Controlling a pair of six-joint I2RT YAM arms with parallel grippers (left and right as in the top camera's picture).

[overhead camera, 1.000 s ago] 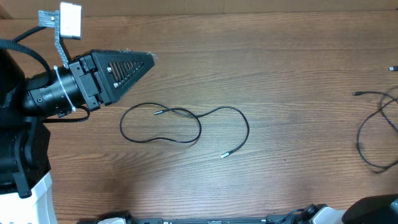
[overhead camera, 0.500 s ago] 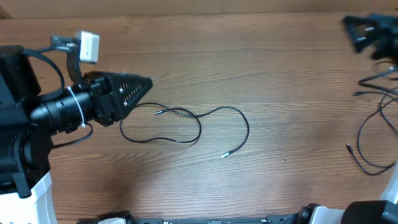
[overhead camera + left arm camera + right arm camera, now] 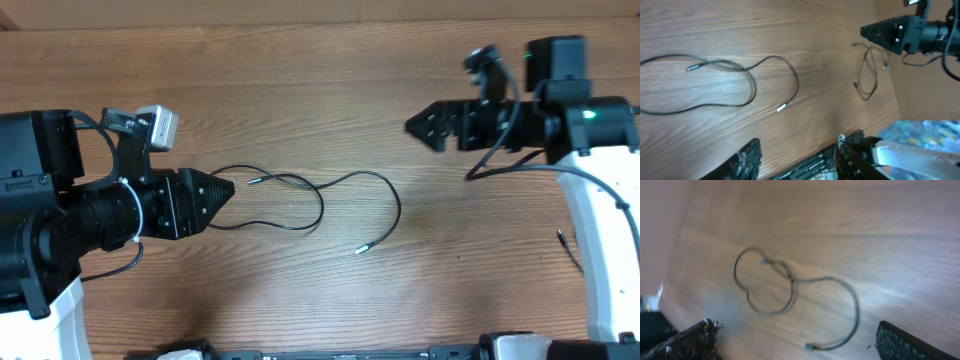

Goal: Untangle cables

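Observation:
One thin black cable [image 3: 399, 210] lies mid-table, crossed over itself into a loop, with pale plug tips at both ends. It also shows in the left wrist view as the cable [image 3: 755, 90] and in the right wrist view as the cable [image 3: 790, 282]. My left gripper [image 3: 222, 189] points right at the loop's left edge; its jaws [image 3: 799, 160] are open with nothing between them. My right gripper [image 3: 415, 126] hovers up and right of the cable, open and empty [image 3: 800, 345]. A second cable [image 3: 862, 67] lies far right, mostly hidden under the right arm in the overhead view.
The wooden table carries only the cables. The right arm's white link [image 3: 600, 250] stretches along the right edge, with a short piece of the second cable [image 3: 566, 246] beside it. The left arm's body [image 3: 40, 220] fills the left side.
My left gripper has come down to the loop's left edge. The right arm has swung in from the far right over the upper right of the table, covering most of the second cable.

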